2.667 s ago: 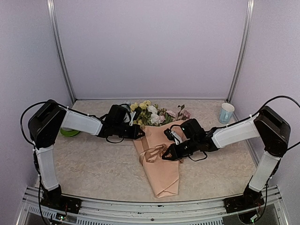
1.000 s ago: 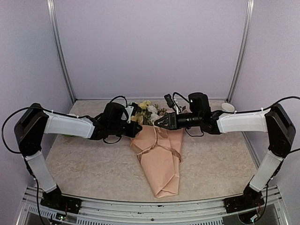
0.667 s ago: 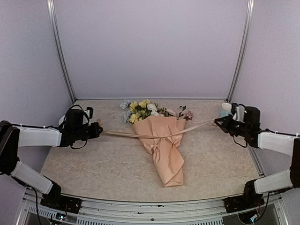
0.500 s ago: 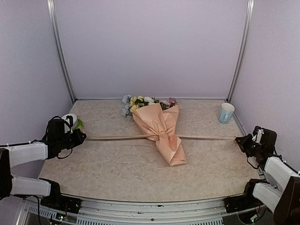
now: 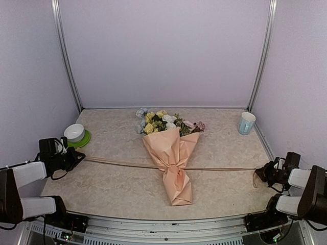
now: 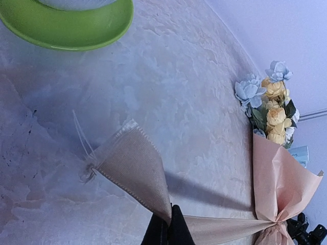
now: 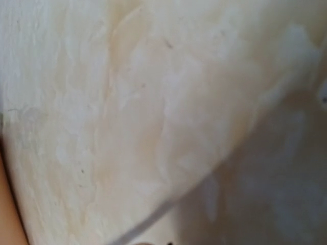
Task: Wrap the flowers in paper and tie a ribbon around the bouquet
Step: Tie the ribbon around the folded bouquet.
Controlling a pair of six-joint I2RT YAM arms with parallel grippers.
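- Left gripper (image 5: 80,158), low at the left edge of the desk (image 5: 117,191), has its fingers pressed together on one end of the ribbon (image 5: 122,163). The left wrist view shows the ribbon pinched between the tips, with a short free tail fanning out beyond them.
- Right gripper (image 5: 258,173) sits at the far right edge. Its own camera is too blurred to help, but from above the ribbon runs straight into it and a short tail curls just beside it, so it reads as clamped on the other end.
- Bouquet (image 5: 172,158) lies mid-desk between the two arms, with the blooms toward the back wall and the tail toward the arms.
- Paper (image 5: 168,145) is already closed into a cone around the stems, so the wrapping looks done.
- Flowers (image 5: 161,121) spill out of the cone's open top (pale blue, yellow, white and pink).
- At the cone's waist the ribbon is cinched, and it stretches taut to both sides.
- Judgement: the tie is being pulled tight. One crossing seems made, though I cannot tell if the knot would hold. What is left is probably securing it, perhaps with a bow, and letting go.
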